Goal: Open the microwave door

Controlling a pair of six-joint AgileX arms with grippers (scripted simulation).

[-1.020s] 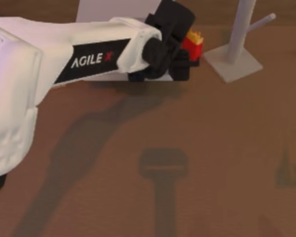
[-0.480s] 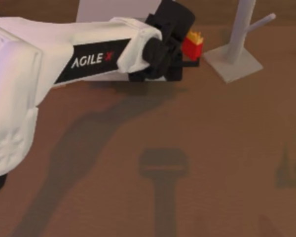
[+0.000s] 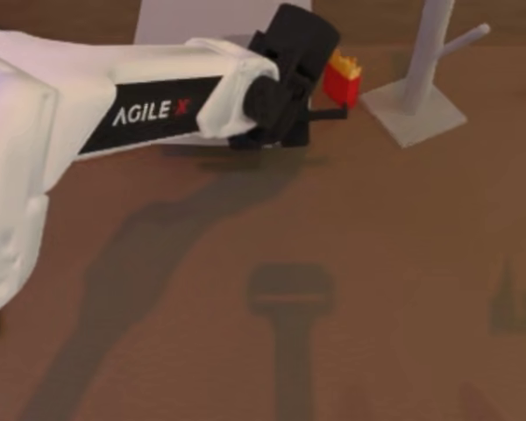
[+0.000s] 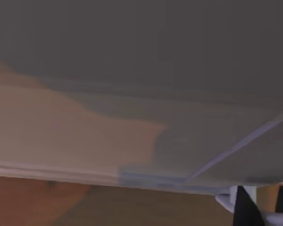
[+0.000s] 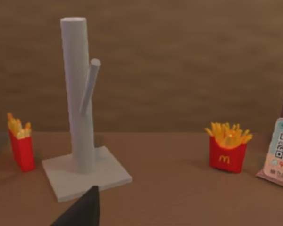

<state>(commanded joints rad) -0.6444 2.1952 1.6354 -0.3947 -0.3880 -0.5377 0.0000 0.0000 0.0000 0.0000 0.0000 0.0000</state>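
The light-grey microwave (image 3: 212, 17) stands at the table's far edge, mostly hidden under my white left arm. In the left wrist view the microwave door (image 4: 155, 94) fills the frame at close range, its greyish window above a pale lower edge. My left gripper (image 4: 264, 207) (image 3: 329, 112) is at the door's right edge, its two black fingertips (image 4: 245, 209) shut either side of the pale handle (image 4: 226, 197). My right arm is outside the top view. Of my right gripper only one black fingertip (image 5: 87, 207) shows, with no second finger near it.
A red fries box (image 3: 342, 83) sits just right of my left gripper. The white branched stand (image 3: 416, 96) on a square base is farther right. The right wrist view also shows a second fries box (image 5: 228, 148) and a QR card (image 5: 282, 150).
The left gripper's fingers narrowed at the door's right edge. My left arm then shifted a little left. Fries box and stand stayed put.
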